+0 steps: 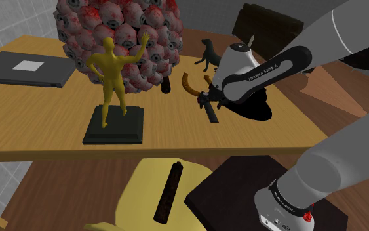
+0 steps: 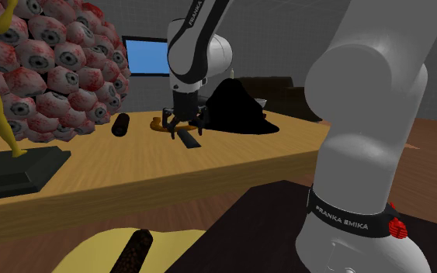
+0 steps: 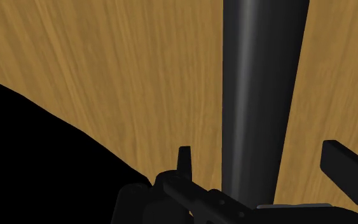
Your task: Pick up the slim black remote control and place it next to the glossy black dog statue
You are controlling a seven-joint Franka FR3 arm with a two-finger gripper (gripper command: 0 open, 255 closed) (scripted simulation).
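The hand (image 3: 263, 156) was open. Its two black fingers (image 3: 184, 159) stood apart on either side of the slim black remote control (image 3: 263, 95), and in the wrist view a strip of wood grain showed between each finger and the remote. The hand had hold of nothing.

In the shoulder view the hand (image 1: 206, 104) pointed down, low over the remote control (image 1: 212, 117), which lay flat on the wooden tabletop (image 1: 255, 134). The second exterior view showed the same arrangement: hand (image 2: 182, 128) directly above the remote control (image 2: 189, 140).

Adjacent items:
- A curved brown object (image 1: 188, 84) lay just beside the hand, on the shoulder view's left.
- A black mound-shaped object (image 1: 258, 105) sat on the tabletop on the other side of the hand, partly under the arm.
- The black dog statue (image 1: 207, 52) stood upright beyond the hand, toward the far edge of the tabletop, apart from the remote control.
- A short dark cylinder (image 1: 166, 85) lay at the foot of a large cluster of eyeball-like spheres (image 1: 120, 33).

Farther out, a yellow human figure (image 1: 114, 65) stood with one arm raised on a dark square base (image 1: 114, 125). A flat dark slab (image 1: 25, 69) with a white patch lay at the shoulder view's left. Below the near edge of the tabletop, a dark rod (image 1: 170, 190) rested on a yellow seat (image 1: 140, 187).
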